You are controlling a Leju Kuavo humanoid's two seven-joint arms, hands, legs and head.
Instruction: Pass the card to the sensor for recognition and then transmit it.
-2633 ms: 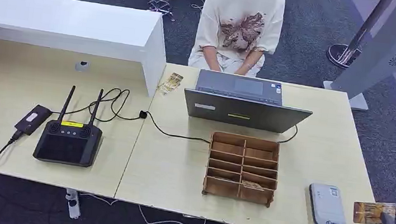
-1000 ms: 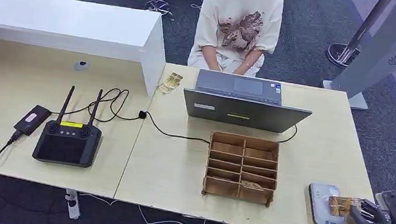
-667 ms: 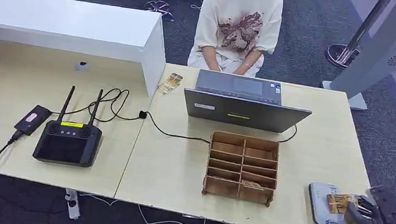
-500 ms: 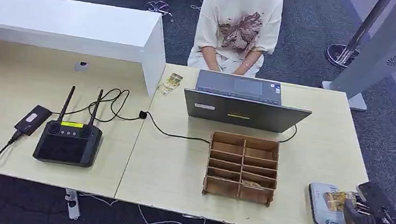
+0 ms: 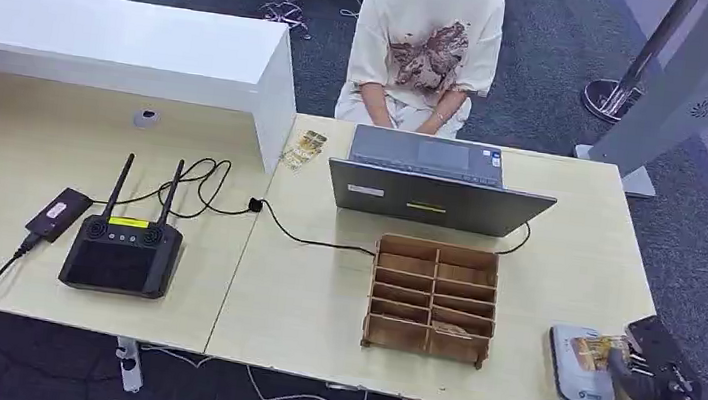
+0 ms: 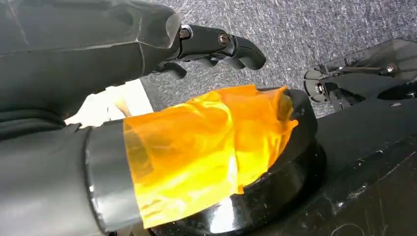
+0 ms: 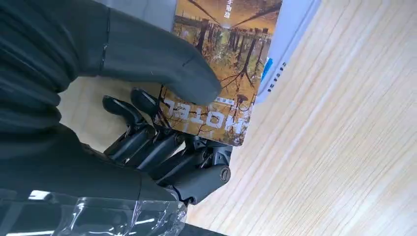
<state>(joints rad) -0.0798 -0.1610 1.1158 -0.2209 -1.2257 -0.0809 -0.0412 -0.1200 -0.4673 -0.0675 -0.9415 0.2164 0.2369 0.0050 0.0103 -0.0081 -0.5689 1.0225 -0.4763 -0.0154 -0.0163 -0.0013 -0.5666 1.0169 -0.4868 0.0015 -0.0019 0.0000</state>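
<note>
The card (image 5: 599,350), printed with a brown forest picture and the word HOTEL, is held by my right hand (image 5: 639,371) at the table's front right corner. It hovers over the right part of the grey-white sensor (image 5: 574,368), which lies flat on the table. In the right wrist view the thumb (image 7: 162,61) presses on the card (image 7: 228,54) from above and the dark fingers (image 7: 169,147) support it from below, with the sensor's pale edge (image 7: 294,37) just beyond. My left hand (image 6: 162,98) hangs over grey carpet, holding nothing.
A wooden compartment box (image 5: 432,298) stands left of the sensor. Behind it is an open laptop (image 5: 437,184) with a person (image 5: 428,42) seated at it. A black remote controller and cables lie at the left. The table's right edge (image 5: 653,325) is close to my right hand.
My right hand has carried the card leftward, from beside the sensor near the table's right edge to above the sensor. The left arm shows no change.
</note>
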